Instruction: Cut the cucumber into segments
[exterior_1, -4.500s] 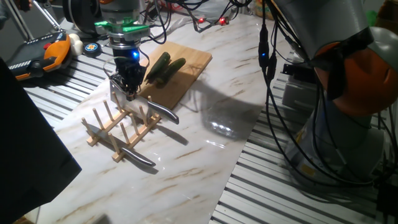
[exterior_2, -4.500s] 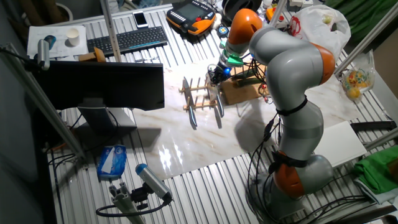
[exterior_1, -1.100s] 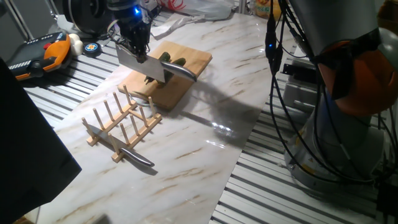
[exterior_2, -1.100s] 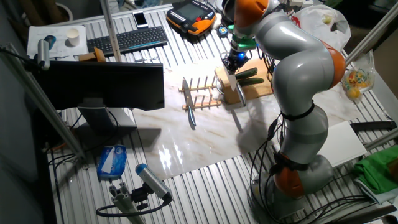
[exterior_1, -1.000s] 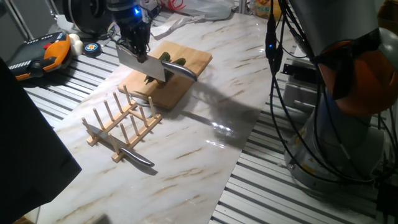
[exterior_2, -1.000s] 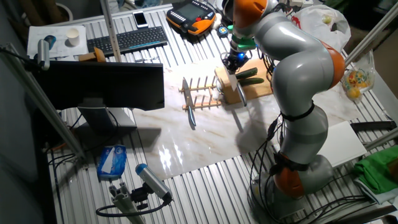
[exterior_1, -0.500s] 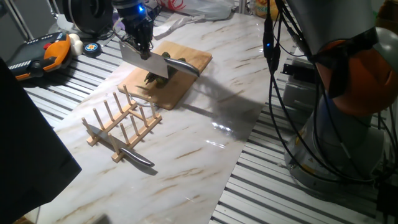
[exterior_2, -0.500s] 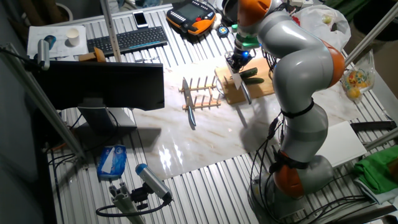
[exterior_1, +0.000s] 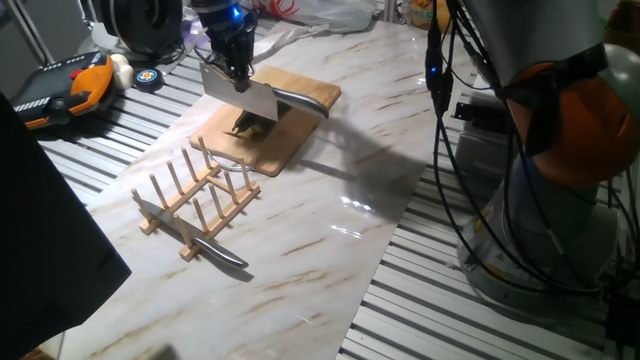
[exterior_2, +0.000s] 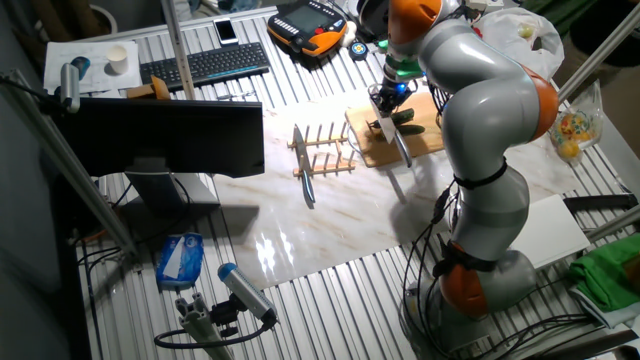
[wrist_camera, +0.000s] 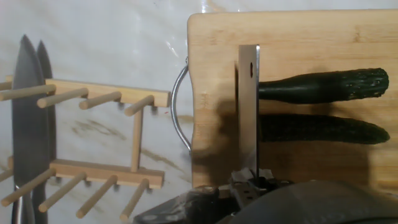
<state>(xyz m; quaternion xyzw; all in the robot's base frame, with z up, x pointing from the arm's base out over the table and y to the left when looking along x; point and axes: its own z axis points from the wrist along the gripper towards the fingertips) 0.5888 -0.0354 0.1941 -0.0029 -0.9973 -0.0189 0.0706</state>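
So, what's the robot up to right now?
Gripper shut on cleaver, blade over cutting board. Two cucumbers uncut. Nothing blocking.

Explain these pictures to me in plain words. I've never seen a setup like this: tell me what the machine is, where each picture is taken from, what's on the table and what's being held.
The machine is one grey-and-orange robot arm with a two-finger gripper at its end. Two pictures come from fixed cameras that look at the white marble-patterned table from different sides. The third comes from a camera on the hand, looking down along the fingers.

On the table lies a pale wooden cutting board with two dark green slim cucumbers side by side, both apparently uncut. Next to the board stands a wooden peg rack with another knife resting in it.

The fingers are closed on a wide, flat steel cleaver, which hangs above the board and across the cucumbers. The hand view shows it edge-on as a thin strip.
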